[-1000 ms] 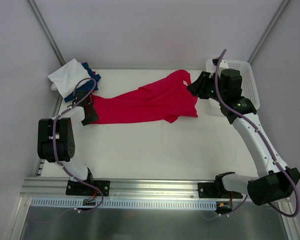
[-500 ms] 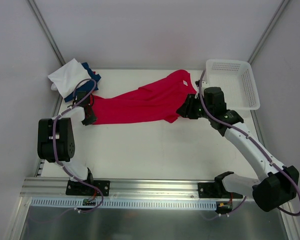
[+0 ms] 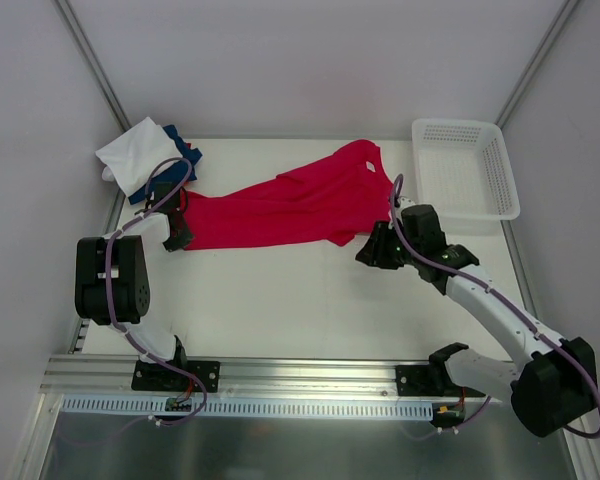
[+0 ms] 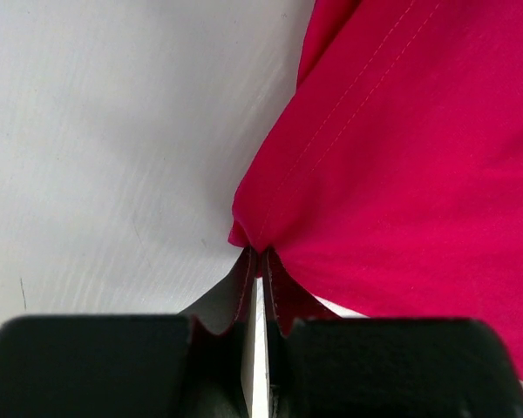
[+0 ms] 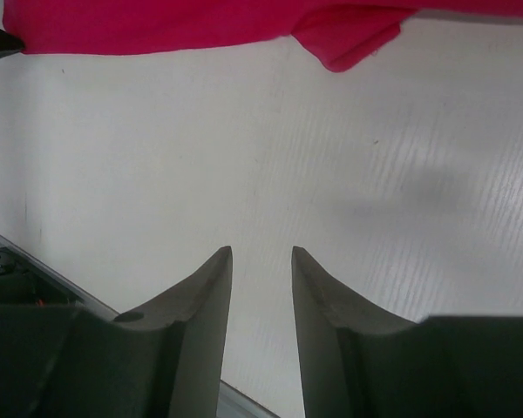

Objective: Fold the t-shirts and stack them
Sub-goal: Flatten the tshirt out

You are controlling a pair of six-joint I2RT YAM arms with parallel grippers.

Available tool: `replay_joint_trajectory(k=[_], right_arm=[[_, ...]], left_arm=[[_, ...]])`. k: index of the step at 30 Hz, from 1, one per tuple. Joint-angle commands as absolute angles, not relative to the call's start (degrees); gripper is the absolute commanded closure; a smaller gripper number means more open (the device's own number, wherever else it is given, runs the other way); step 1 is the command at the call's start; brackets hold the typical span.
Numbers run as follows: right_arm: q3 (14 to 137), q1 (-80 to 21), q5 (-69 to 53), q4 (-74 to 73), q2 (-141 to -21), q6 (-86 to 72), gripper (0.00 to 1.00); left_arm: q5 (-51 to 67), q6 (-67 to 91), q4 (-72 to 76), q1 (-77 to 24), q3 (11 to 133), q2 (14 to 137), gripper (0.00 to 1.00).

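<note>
across the far half of the counter [image 3: 300, 300] lay the red t-shirt [image 3: 290, 205], spread out but rumpled. its long axis ran on a slant, from the near left up to the far right. the hem end pointed left toward the left arm, and the neck end pointed to the far right, close to the white lattice basket [image 3: 500, 170] without touching it. one sleeve stuck out at the near right edge of the cloth (in the right wrist view it showed as a small red flap at the top).

the left end effector [image 3: 176, 234] sat at the shirt's left corner, its fingers pressed together on a pinch of red cloth at the stitched hem; the left wrist view showed the fabric bunched into the closed tips [image 4: 257, 261].

the right end effector [image 3: 372, 250] hung just near the sleeve, over bare counter, its fingers apart and holding nothing [image 5: 261, 252].

at the far left corner, a folded white t-shirt [image 3: 130, 152] lay on top of a dark blue t-shirt [image 3: 187, 152], well apart from the basket and just beyond the left arm.

the counter was matt white, faintly ribbed in the wrist views. plain white walls closed it in on three sides, with grey metal struts running up the two far corners, and an aluminium rail [image 3: 300, 372] along the near edge carried both arm bases.
</note>
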State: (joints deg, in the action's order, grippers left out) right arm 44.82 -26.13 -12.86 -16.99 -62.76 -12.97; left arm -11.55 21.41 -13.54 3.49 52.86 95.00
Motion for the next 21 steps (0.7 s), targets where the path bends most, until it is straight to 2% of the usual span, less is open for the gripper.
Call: replay_joint_trajectory(k=[1, 6, 11, 21], right_arm=[[42.46, -26.46, -11.78, -12.67, -63.01, -14.76, 0.64], [42.18, -26.46, -11.69, -8.88, -68.1, -14.59, 0.71], [44.29, -23.83, -8.97, -7.83, -73.73, -13.89, 0.7], [51.76, -12.49, -14.15, -6.77, -83.84, -9.58, 0.64]], left_arm=[[-13.71, 21.71, -16.08, 3.96, 53.88, 94.83, 1.0], [-13.8, 21.71, -16.08, 4.04, 53.96, 94.83, 1.0], [-13.8, 21.71, -16.17, 3.96, 53.96, 94.83, 1.0], [-14.5, 21.71, -16.26, 4.04, 53.79, 94.92, 1.0]])
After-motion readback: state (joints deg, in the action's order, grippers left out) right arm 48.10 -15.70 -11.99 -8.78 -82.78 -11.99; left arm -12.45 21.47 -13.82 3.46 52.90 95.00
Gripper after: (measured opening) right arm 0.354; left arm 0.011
